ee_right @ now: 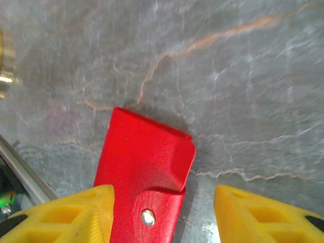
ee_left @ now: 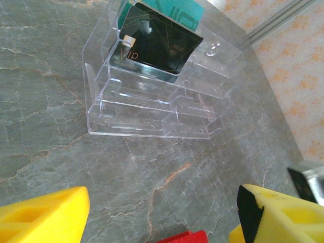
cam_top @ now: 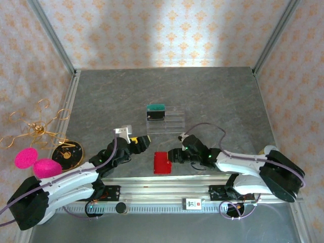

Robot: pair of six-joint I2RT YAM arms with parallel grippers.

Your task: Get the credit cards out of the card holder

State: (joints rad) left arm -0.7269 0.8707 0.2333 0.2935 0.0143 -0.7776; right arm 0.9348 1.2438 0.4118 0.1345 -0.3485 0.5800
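Since the holder [cam_top: 163,162] lies shut and flat near the table's [cam_top: 212,96] front edge, between my two grippers, I judge the step in hand is getting it open. My right gripper [ee_right: 163,195] hangs over it with the jaws apart. The red cover sits between the fingers [ee_right: 76,215], hard by the left one and clear of the right, and nothing is gripped. My left gripper [ee_left: 162,205] is also wide open and empty. It faces the tray [ee_left: 152,101], and a red corner of the holder shows below it.

To do this well I would come in low and catch the flap by its stud [ee_right: 148,217]. I would pin the other half with my left fingers, because a thin case on smooth stone will probably slide before it opens. A tight pinch across the whole case would only keep it closed.

I count one holder, one tray and two cards standing in the tray, one teal [ee_left: 182,12] and one black [ee_left: 159,43]. Neither of those is mine to take. The credit cards, I judge, are inside the holder. One pale grey piece [cam_top: 122,131] sits by my left wrist, and I cannot tell whether it is a card.
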